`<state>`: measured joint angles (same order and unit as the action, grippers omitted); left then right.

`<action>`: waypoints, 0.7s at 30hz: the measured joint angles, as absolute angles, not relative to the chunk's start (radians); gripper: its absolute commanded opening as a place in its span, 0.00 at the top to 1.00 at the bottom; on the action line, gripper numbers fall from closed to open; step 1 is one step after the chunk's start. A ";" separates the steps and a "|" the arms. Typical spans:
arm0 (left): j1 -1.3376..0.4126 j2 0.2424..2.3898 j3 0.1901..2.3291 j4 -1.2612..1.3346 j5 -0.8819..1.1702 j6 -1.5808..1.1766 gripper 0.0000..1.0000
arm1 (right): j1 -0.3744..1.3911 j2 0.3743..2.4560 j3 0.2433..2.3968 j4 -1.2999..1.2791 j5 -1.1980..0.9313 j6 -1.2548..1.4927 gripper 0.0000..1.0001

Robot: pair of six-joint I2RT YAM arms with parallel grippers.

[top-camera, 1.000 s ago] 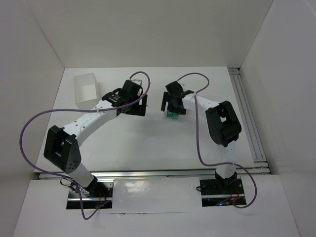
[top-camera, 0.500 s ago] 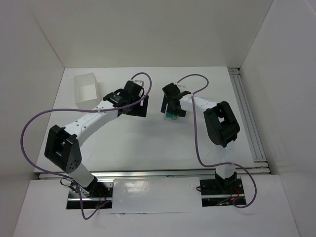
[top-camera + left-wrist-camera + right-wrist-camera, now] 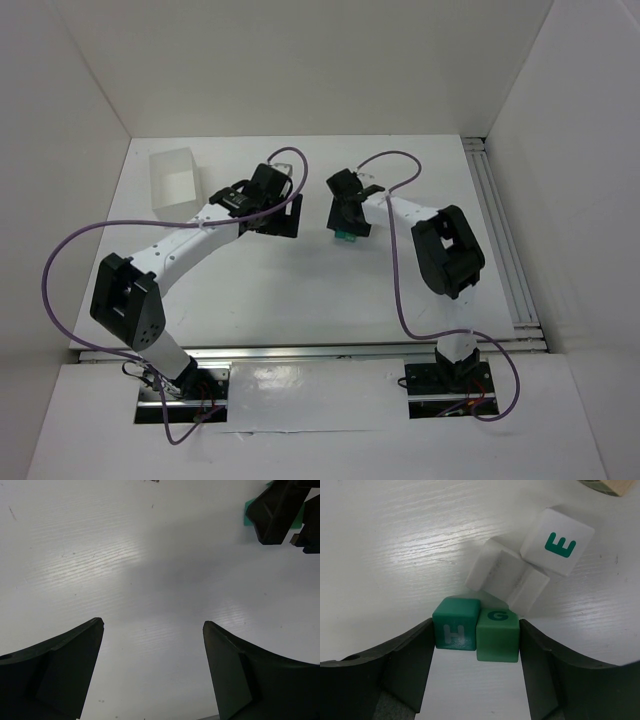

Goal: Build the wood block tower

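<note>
My right gripper is shut on two green cubes held side by side: a teal one marked H and a lighter one marked G. They rest against a white cube and a second white cube. A white cube marked E sits just beyond those. A tan block shows only as a corner at the top right. In the top view the right gripper holds the green cubes mid-table. My left gripper is open and empty over bare table, to the left.
A translucent white tray stands at the back left. The enclosure's white walls surround the table, and a metal rail runs along the right side. The right gripper's fingers show in the left wrist view's top right.
My right gripper has shifted a little to the left with the green cubes between its fingers. The left arm has barely moved.
</note>
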<state>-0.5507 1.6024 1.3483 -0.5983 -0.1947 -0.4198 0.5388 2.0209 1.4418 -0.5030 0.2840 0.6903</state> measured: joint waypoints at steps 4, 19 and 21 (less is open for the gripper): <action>-0.554 1.602 1.348 -0.600 -0.194 -0.420 0.06 | 0.554 2.021 1.442 -0.502 0.285 0.680 0.32; -0.456 1.602 1.339 -0.651 -0.183 -0.484 0.09 | 0.665 2.004 1.414 -0.493 0.266 0.607 0.32; -0.440 1.602 1.328 -0.654 -0.176 -0.498 0.09 | 0.672 2.001 1.411 -0.493 0.265 0.606 0.28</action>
